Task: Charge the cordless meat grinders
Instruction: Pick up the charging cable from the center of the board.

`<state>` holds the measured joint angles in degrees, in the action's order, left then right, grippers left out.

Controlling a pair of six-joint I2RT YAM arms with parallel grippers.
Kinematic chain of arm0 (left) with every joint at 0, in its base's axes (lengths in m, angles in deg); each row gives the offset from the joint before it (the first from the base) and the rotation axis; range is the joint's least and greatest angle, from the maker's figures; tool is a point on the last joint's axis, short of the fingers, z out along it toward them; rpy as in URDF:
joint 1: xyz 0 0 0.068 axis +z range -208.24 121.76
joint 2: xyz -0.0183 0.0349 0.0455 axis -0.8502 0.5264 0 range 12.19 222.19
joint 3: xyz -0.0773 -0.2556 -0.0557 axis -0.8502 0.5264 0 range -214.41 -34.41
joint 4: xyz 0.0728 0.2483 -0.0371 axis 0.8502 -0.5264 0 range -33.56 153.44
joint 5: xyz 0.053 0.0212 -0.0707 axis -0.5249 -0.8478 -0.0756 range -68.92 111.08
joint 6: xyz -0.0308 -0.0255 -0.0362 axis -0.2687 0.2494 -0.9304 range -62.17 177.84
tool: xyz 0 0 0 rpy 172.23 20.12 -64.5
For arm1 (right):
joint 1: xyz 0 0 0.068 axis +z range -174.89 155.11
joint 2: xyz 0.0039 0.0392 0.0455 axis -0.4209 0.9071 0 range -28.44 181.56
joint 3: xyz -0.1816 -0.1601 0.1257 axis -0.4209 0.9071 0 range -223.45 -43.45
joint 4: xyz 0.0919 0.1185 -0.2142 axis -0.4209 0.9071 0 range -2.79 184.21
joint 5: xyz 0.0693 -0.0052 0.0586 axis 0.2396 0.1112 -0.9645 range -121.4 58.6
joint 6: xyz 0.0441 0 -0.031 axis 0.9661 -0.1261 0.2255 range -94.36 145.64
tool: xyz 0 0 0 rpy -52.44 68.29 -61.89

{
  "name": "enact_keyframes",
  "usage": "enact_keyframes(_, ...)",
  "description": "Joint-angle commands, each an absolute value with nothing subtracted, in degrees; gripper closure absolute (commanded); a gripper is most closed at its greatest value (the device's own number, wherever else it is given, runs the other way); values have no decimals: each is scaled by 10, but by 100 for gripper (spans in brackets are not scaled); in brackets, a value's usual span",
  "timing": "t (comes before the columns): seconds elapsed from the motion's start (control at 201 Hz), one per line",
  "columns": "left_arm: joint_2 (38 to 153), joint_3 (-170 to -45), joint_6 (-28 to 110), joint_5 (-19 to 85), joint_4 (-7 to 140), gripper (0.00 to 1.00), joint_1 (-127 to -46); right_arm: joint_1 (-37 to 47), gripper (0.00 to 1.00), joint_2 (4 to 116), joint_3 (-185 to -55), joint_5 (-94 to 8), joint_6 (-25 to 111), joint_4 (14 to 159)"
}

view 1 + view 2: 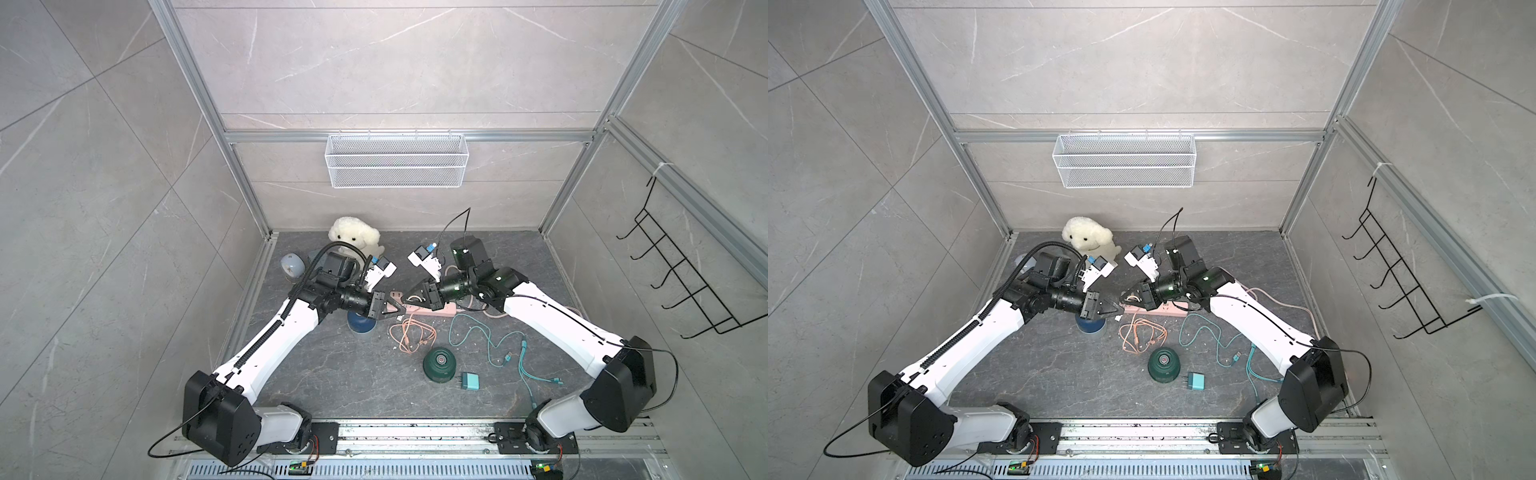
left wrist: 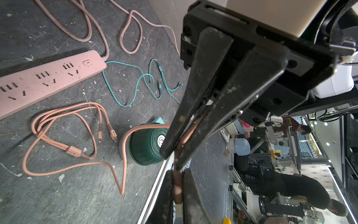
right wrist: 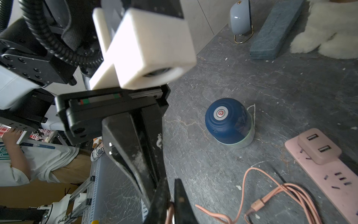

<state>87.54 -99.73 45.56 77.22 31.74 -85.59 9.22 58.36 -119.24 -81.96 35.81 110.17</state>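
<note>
Left wrist | left end effector [image 2: 177, 174], right end effector [image 2: 172, 160] both clamp orange cable [image 2: 177, 188] | gripped part obscured

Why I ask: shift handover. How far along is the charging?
Done: pink adapter sits in the power strip. In hand: left gripper and right gripper both pinch the orange cable. Left: neither blue grinder nor green grinder has a cable; teal adapter lies loose.
</note>
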Motion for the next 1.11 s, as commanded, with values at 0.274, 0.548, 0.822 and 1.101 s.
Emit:
enact_keyframes(0.274,862,-1004,472,796,336,95,-856,94,100,588,-1205,-810,371,1130)
enact_keyframes(0.548,860,-1006,480,804,331,100,-855,93,74,570,-1195,-819,337,1157)
enact_keyframes(0.822,856,-1004,485,806,325,100,-856,93,97,570,-1197,-835,335,1159)
enact_keyframes(1.101,856,-1005,480,783,326,81,-853,92,100,566,-1198,-801,360,1163)
